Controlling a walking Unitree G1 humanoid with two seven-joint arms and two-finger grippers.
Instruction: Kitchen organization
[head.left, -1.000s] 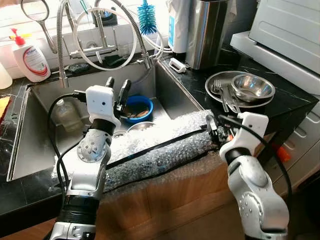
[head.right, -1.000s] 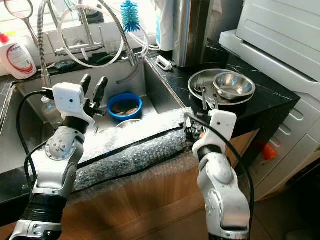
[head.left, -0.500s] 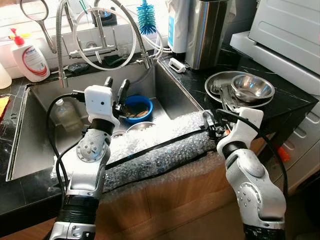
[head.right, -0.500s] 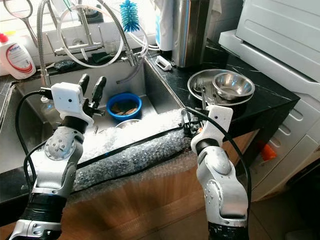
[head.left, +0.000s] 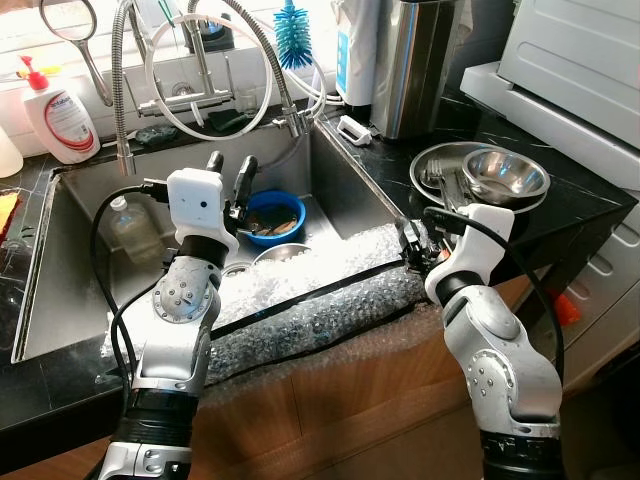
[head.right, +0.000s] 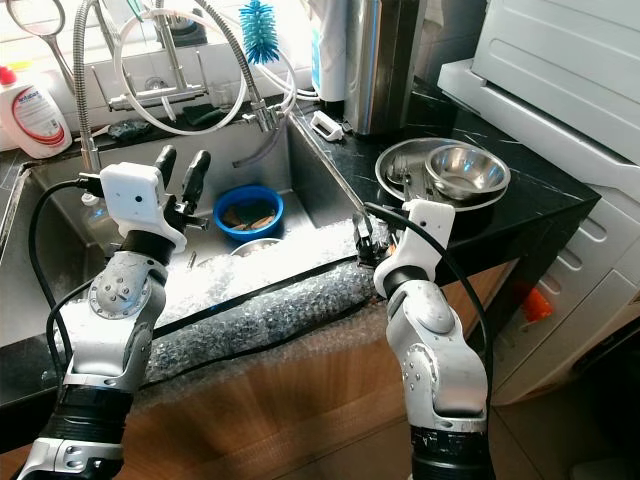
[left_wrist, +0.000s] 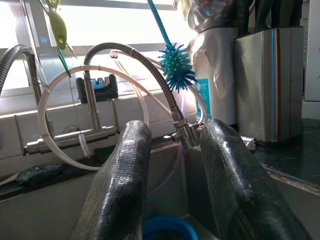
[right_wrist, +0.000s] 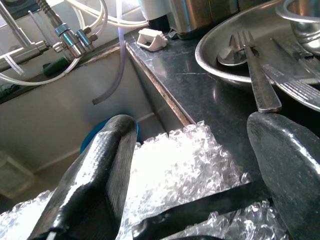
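A blue bowl (head.left: 272, 215) with scraps sits in the steel sink (head.left: 70, 290). Just left of it and above the basin, my left gripper (head.left: 231, 172) points up toward the coiled tap (left_wrist: 150, 65), open with nothing between its fingers. A steel plate (head.left: 436, 160) on the black counter holds a steel bowl (head.left: 505, 175), a fork (right_wrist: 252, 65) and other cutlery. My right gripper (head.left: 410, 240) hovers over the right end of the bubble wrap (head.left: 310, 300) that covers the sink's front edge. It is wide open (right_wrist: 195, 122) and empty, with the plate just beyond it.
A clear bottle (head.left: 135, 230) lies in the sink's left part. A soap bottle (head.left: 62, 115), a blue brush (head.left: 293, 35) and white hoses stand behind the sink. A steel canister (head.left: 415, 65) and a white appliance (head.left: 570, 70) crowd the right counter.
My right gripper has shifted slightly left, staying over the end of the bubble wrap near the sink corner. The left gripper has barely moved.
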